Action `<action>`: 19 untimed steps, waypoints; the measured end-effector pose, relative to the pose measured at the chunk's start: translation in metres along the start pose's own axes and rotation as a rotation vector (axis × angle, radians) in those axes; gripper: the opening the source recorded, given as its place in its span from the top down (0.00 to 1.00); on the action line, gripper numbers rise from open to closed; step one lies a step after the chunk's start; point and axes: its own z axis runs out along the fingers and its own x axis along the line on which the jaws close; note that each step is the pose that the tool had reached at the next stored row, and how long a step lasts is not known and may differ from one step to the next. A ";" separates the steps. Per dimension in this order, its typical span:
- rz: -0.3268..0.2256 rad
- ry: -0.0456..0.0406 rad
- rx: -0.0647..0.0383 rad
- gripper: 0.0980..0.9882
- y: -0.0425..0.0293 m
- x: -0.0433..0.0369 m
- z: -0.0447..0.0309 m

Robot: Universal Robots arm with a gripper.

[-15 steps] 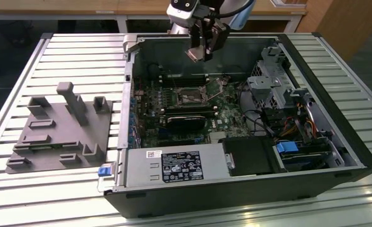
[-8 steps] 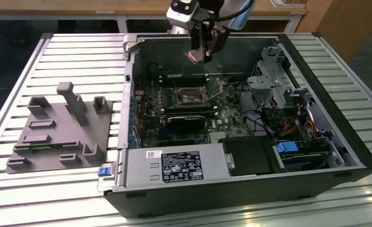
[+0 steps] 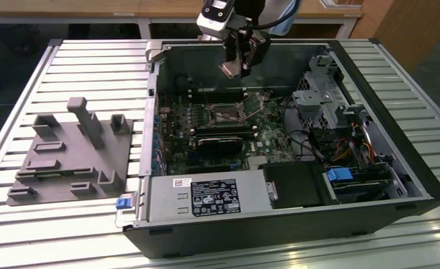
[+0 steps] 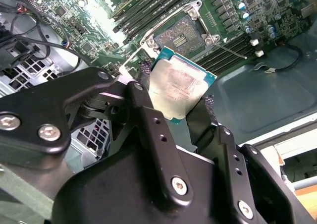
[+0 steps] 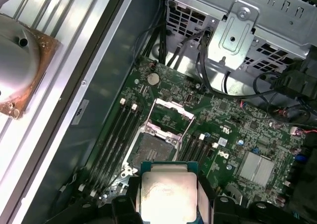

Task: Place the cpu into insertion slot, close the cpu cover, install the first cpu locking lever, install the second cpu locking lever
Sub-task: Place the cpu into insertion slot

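My gripper [image 3: 239, 60] hangs over the back of the open computer case, shut on the cpu [image 3: 230, 69]. In both wrist views the cpu [image 4: 181, 87] [image 5: 168, 196] sits flat between the black fingers [image 4: 148, 115], its dull silver top showing. The insertion slot [image 3: 224, 115] [image 4: 185, 34] [image 5: 151, 149] lies bare on the green motherboard [image 3: 268, 143], below and a little ahead of the chip. The cpu cover [image 5: 171, 116] stands swung open at the slot's right edge. A thin locking lever [image 4: 230, 50] sticks out beside the slot.
A black block [image 3: 220, 140] and memory slots [image 5: 116, 135] flank the slot. The drive cage [image 3: 324, 95], cables [image 3: 347, 151] and power supply [image 3: 205, 196] crowd the case. A grey fixture [image 3: 70, 151] stands on the slatted table at the exterior view's left.
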 end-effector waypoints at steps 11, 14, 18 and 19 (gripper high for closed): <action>0.010 -0.0010 0.000 0.50 -0.0006 -0.0001 0.0067; 0.014 -0.0014 -0.001 0.50 -0.0007 -0.0001 0.0082; 0.015 -0.0080 -0.004 0.50 -0.0010 -0.0002 0.0102; 0.015 -0.0105 -0.007 0.50 -0.0010 -0.0002 0.0108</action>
